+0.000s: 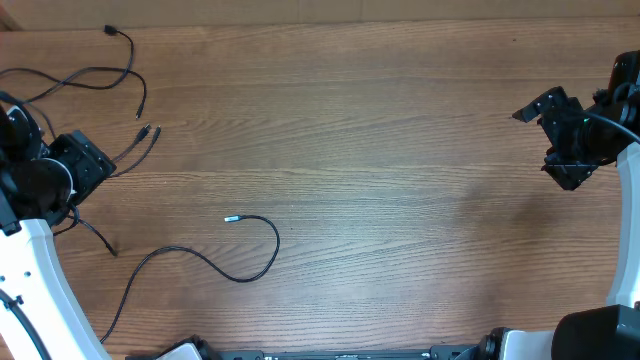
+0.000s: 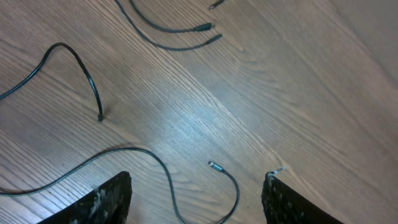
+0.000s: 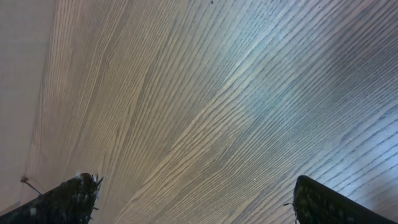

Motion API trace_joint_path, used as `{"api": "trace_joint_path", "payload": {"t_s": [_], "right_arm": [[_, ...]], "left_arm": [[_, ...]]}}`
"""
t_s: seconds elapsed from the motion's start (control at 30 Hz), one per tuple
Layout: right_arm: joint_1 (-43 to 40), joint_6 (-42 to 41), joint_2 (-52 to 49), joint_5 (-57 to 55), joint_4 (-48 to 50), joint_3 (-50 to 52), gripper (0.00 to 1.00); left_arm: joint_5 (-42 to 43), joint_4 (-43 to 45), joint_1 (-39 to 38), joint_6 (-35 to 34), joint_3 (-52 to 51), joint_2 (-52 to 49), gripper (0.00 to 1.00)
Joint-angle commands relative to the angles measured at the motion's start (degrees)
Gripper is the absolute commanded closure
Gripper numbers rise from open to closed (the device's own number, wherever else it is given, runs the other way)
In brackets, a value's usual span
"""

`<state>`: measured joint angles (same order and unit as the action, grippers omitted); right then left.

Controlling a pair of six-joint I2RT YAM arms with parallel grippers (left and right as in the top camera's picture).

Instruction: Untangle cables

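Note:
Several thin black cables lie loose and apart on the left of the wooden table. One long cable (image 1: 262, 264) with a silver plug end (image 1: 232, 217) loops at the front left; it also shows in the left wrist view (image 2: 231, 186). Another cable (image 1: 128, 52) curves at the back left. A pair of plug ends (image 1: 150, 131) lies beside my left gripper (image 1: 97, 160), and they show in the left wrist view (image 2: 202, 28). A short strand (image 1: 98, 237) ends near the left arm. My left gripper (image 2: 198, 178) is open and empty above the table. My right gripper (image 1: 542, 145) is open and empty at the far right, over bare wood (image 3: 196, 182).
The wooden table (image 1: 400, 200) spans the view, with its back edge at the top. The white arm of the left robot (image 1: 40, 270) stands at the front left, the right arm (image 1: 625, 230) at the right edge.

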<state>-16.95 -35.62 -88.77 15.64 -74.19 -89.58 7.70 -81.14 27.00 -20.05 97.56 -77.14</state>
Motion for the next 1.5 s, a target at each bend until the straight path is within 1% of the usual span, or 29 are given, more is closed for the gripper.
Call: {"api": "trace_joint_path", "payload": {"t_s": [0.0, 0.23, 0.33, 0.47, 0.67, 0.93, 1.27, 1.33, 1.37, 1.47], "right_arm": [[-0.07, 0.04, 0.57, -0.63, 0.15, -0.87, 0.00], [-0.07, 0.04, 0.57, -0.61, 0.15, -0.87, 0.00], [-0.07, 0.04, 0.57, -0.63, 0.15, -0.87, 0.00], [-0.07, 0.04, 0.57, -0.63, 0.15, -0.87, 0.00], [-0.07, 0.04, 0.57, -0.61, 0.15, -0.87, 0.00], [-0.07, 0.04, 0.57, -0.61, 0.17, -0.87, 0.00], [-0.07, 0.04, 0.57, -0.63, 0.15, -0.87, 0.00], [-0.07, 0.02, 0.57, -0.63, 0.15, -0.87, 0.00], [-0.07, 0.04, 0.57, -0.63, 0.15, -0.87, 0.00], [-0.07, 0.04, 0.57, -0.61, 0.15, -0.87, 0.00]], "left_arm": [[0.85, -0.55, -0.04, 4.31, 1.18, -0.90, 0.32], [0.74, -1.44, -0.04, 4.83, 1.16, -1.55, 0.28], [0.74, -2.58, -0.04, 4.85, 1.16, -1.86, 0.28], [0.76, -4.17, -0.07, 4.90, 0.96, -2.71, 0.26], [2.60, -6.49, -0.07, 9.01, 0.90, -4.42, 0.28], [4.63, -6.54, -0.07, 8.96, 0.90, -5.25, 0.27], [4.57, -6.27, -0.07, 8.96, 0.90, -5.25, 0.27], [4.35, -5.70, -0.07, 8.68, 0.90, -5.25, 0.24], [4.28, -5.44, -0.07, 8.26, 0.90, -5.25, 0.20], [4.13, -4.44, -0.07, 7.63, 0.90, -5.25, 0.19]]}}
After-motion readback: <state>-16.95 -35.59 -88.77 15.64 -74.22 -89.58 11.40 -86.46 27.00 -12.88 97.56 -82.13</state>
